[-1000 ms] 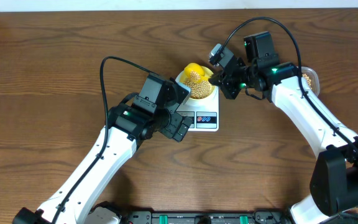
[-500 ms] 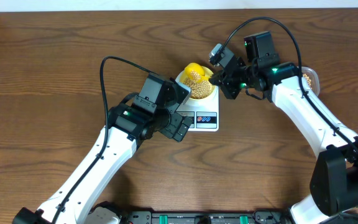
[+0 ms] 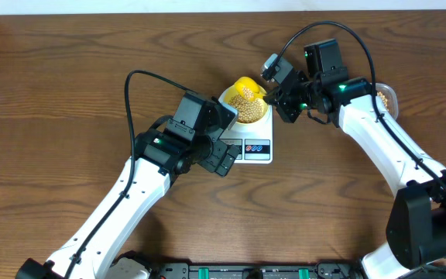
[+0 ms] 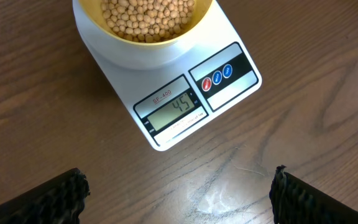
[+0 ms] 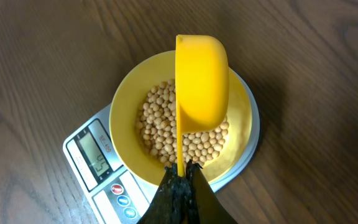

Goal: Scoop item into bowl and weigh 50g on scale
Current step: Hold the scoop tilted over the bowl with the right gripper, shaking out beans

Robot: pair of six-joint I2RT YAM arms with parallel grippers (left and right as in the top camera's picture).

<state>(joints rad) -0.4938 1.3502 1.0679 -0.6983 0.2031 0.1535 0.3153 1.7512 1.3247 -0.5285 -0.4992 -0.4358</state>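
Note:
The pale yellow bowl (image 5: pixel 124 106) stands on the white scale (image 5: pixel 98 163) and holds a layer of tan beans (image 5: pixel 157 127). My right gripper (image 5: pixel 180 177) is shut on the thin handle of a bright yellow scoop (image 5: pixel 201 81), which is turned on its side above the bowl. In the overhead view the scoop (image 3: pixel 245 84) hangs over the bowl's far rim. The scale's display (image 4: pixel 174 107) reads 45. My left gripper (image 4: pixel 179 200) is open over bare table just in front of the scale (image 4: pixel 229 74), with nothing between its fingers (image 4: pixel 51 199).
A clear container with beans (image 3: pixel 386 98) sits at the right, partly behind my right arm. The scale (image 3: pixel 251 147) lies mid-table between both arms. Brown wooden tabletop spreads to the left and front.
The scoop has tipped a little further over the bowl and its beans show less from above. The left arm has not moved.

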